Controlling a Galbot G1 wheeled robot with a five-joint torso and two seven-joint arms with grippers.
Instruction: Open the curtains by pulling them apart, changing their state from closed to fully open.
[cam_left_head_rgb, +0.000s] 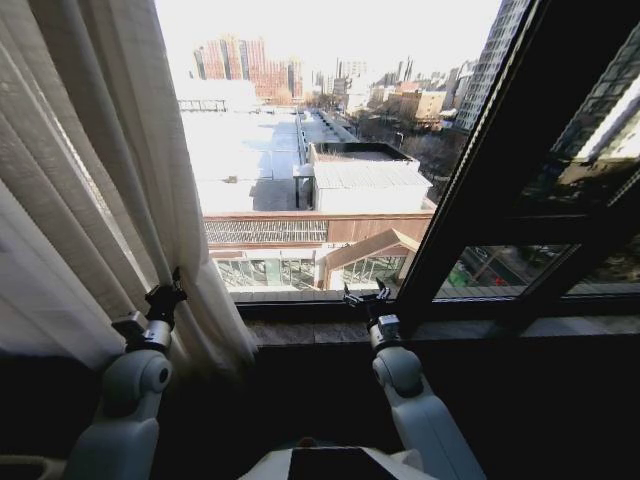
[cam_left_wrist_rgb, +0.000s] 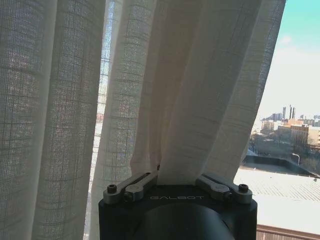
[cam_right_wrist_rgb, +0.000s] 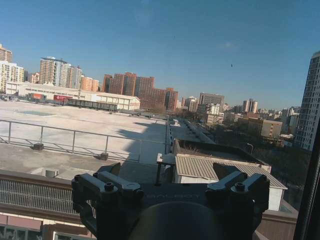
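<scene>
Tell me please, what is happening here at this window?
The robot is opening the curtains. Its left gripper is against the white fabric, which is gathered at the left side of the window, and a fold sits between its fingers. The right gripper is open at the window sill, holding nothing. The glass ahead is uncovered.

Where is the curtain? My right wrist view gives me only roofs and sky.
Observer: In the head view the curtain hangs bunched at the window's left side.
Operator: And where is the left gripper?
Observer: The left gripper is low down at the curtain's inner edge. In the left wrist view, folds lie right against it.
Operator: What is beside my right gripper?
Observer: The right gripper, open, is before bare glass just above the sill. A dark frame bar slants up on its right.
</scene>
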